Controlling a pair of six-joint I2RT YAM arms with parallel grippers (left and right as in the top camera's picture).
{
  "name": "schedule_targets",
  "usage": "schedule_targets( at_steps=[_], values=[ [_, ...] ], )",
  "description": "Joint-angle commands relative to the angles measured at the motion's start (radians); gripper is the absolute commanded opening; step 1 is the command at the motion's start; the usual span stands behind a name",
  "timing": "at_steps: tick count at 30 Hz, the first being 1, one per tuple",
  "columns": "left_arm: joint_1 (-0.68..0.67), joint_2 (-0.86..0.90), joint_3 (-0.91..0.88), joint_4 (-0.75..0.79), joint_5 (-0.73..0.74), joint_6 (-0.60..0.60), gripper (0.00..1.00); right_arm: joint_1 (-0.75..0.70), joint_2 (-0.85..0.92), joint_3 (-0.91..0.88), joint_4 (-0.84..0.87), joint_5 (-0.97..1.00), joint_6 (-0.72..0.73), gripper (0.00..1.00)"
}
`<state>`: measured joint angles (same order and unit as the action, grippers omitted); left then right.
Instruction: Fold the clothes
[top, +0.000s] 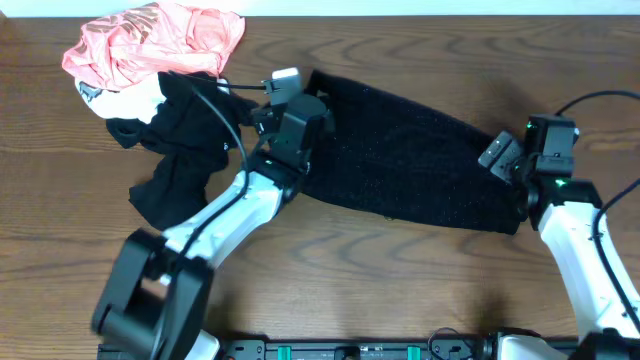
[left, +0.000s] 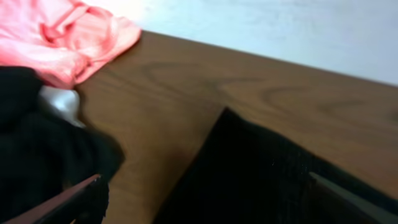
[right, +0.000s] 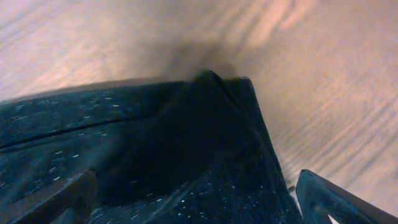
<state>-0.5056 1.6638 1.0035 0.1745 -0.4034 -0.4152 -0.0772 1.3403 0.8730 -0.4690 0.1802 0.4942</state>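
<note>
Clothes lie under both arms' parted fingers.

White-shelled arms with black joints and thin black cables carry the black left hand and right hand.

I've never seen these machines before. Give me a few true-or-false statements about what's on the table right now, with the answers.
1. The pink garment lies bunched up at the far left of the table. True.
2. The big fuzzy black garment hangs over the table's edge. False: it lies wholly on the table.
3. Both the left hand and the right hand are open. True.
4. The right hand sits over the pink garment. False: it is at the fuzzy garment's right end.
</note>
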Motion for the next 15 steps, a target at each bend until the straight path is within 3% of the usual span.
schedule_targets(
  at_steps=[1, 6, 15],
  values=[
    [0.002, -0.111, 0.033, -0.086, -0.024, 0.018, 0.98, -0.009, -0.050, 0.083, -0.036, -0.073, -0.165, 0.99],
    [0.002, -0.227, 0.033, -0.281, 0.070, -0.011, 0.98, 0.001, -0.070, 0.171, -0.111, -0.300, -0.365, 0.96],
    [0.002, -0.225, 0.033, -0.496, 0.239, -0.095, 0.98, 0.154, 0.015, 0.174, -0.148, -0.421, -0.381, 0.73]
  ],
)
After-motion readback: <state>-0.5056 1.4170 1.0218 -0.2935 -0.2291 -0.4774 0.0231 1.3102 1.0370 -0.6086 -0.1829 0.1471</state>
